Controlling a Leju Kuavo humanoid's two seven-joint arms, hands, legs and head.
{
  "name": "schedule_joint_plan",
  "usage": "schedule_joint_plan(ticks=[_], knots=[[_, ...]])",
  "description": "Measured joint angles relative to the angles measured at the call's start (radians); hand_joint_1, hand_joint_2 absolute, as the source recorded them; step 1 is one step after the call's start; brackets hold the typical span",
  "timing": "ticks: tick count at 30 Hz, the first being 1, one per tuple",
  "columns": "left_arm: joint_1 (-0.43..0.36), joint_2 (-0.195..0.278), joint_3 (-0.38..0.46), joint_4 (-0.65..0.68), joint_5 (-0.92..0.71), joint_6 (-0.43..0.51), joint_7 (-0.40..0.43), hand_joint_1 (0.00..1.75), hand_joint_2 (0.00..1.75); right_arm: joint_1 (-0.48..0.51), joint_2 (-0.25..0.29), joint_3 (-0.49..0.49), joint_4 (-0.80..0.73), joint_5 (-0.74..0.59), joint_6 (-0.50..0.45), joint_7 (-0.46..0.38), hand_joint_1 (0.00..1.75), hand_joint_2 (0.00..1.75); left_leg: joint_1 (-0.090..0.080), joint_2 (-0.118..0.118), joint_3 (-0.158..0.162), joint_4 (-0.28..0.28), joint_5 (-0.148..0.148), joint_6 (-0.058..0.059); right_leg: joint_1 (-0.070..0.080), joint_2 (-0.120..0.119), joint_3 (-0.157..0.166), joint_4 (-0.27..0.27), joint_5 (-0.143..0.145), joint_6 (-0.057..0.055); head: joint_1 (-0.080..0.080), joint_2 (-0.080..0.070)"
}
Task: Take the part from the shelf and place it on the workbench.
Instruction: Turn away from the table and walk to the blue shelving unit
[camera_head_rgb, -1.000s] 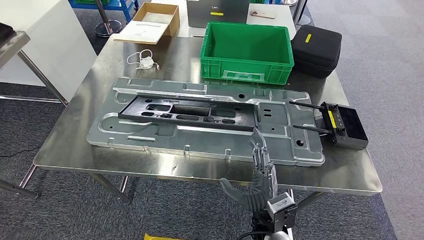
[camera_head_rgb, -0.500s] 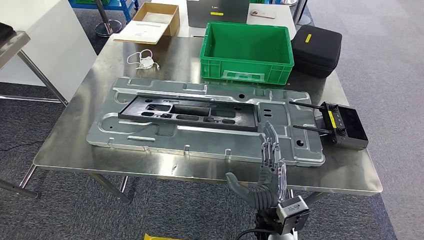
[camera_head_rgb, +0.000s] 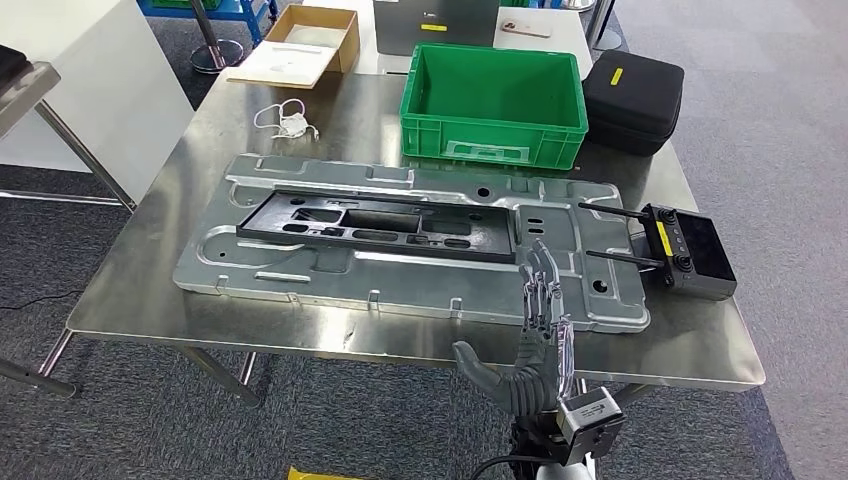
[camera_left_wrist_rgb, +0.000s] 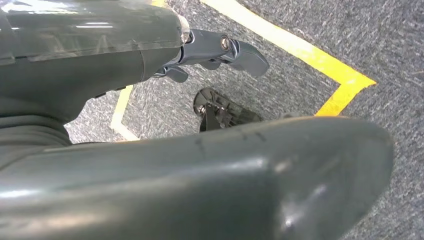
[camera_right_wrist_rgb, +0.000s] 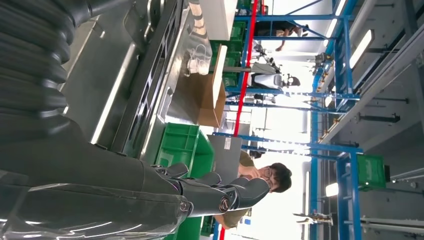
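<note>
A long black frame part (camera_head_rgb: 380, 226) lies flat on a large grey stamped metal plate (camera_head_rgb: 300, 280), which rests on the steel workbench (camera_head_rgb: 150, 290). My right hand (camera_head_rgb: 535, 335) is raised in front of the bench's near edge with its fingers straight and apart, holding nothing; its fingertips (camera_head_rgb: 540, 262) overlap the plate's right part in the picture. The right wrist view shows the same hand (camera_right_wrist_rgb: 200, 192) empty, beside the black frame (camera_right_wrist_rgb: 150, 85). My left hand (camera_left_wrist_rgb: 220, 50) hangs over the carpet, fingers extended, with nothing in it.
A green crate (camera_head_rgb: 492, 125) stands at the bench's back, a black case (camera_head_rgb: 632, 98) to its right, a black controller (camera_head_rgb: 690, 250) with antennas at the right edge. A white charger with its cable and cardboard box (camera_head_rgb: 300, 50) lie back left. A person (camera_right_wrist_rgb: 262, 177) sits beyond the bench.
My right hand has shifted a little to the right and risen slightly, its fingers still spread. The black frame and the plate have not moved.
</note>
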Motion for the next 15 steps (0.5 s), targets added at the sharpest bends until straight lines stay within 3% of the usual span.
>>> schedule_joint_plan(ticks=[4,7,9,12,13,14,15], knots=[[-0.001,0.001,0.000,0.000,-0.001,0.002,0.019,0.00,1.75,0.001,0.000,0.000,0.000,0.000,0.001,0.000,0.00,1.75,-0.001,0.000,-0.002,0.002,-0.001,0.003,-0.003,0.000,0.001,-0.003,0.001,0.002,0.000,0.000],[-0.001,0.003,0.000,0.000,-0.003,0.008,0.055,0.00,1.75,0.003,0.000,0.000,0.001,-0.002,0.009,0.000,0.00,1.75,-0.001,0.003,0.014,-0.026,0.014,0.026,-0.009,-0.001,0.016,-0.023,0.008,0.015,0.000,0.000],[-0.002,0.003,0.000,0.000,-0.008,0.010,0.069,0.00,1.75,0.001,0.000,0.000,0.005,-0.007,0.016,0.000,0.00,1.75,0.004,0.009,0.038,-0.066,0.037,0.036,-0.009,-0.003,0.011,0.011,-0.030,0.022,0.000,0.000],[-0.004,0.002,0.000,0.000,-0.017,0.009,0.077,0.00,1.75,-0.002,0.000,0.000,0.016,-0.013,0.017,0.000,0.00,1.75,0.007,0.016,0.039,-0.080,0.048,0.034,-0.023,-0.004,-0.053,0.181,-0.134,0.037,0.000,0.000],[-0.004,0.002,0.000,0.000,-0.018,0.009,0.079,0.00,1.75,-0.002,0.000,0.000,0.020,-0.015,0.016,0.000,0.00,1.75,0.008,0.018,0.036,-0.080,0.050,0.031,-0.030,-0.005,-0.062,0.214,-0.144,0.044,0.000,0.000],[-0.004,0.003,0.000,0.000,-0.018,0.008,0.080,0.00,1.75,-0.002,0.000,0.000,0.023,-0.016,0.015,0.000,0.00,1.75,0.010,0.020,0.034,-0.079,0.051,0.026,-0.039,-0.005,-0.052,0.211,-0.134,0.051,0.000,0.000],[-0.004,0.003,0.000,0.000,-0.018,0.008,0.080,0.00,1.75,-0.002,0.000,0.000,0.026,-0.017,0.015,0.000,0.00,1.75,0.013,0.020,0.033,-0.077,0.052,0.019,-0.049,-0.007,-0.020,0.167,-0.109,0.060,0.000,0.000]])
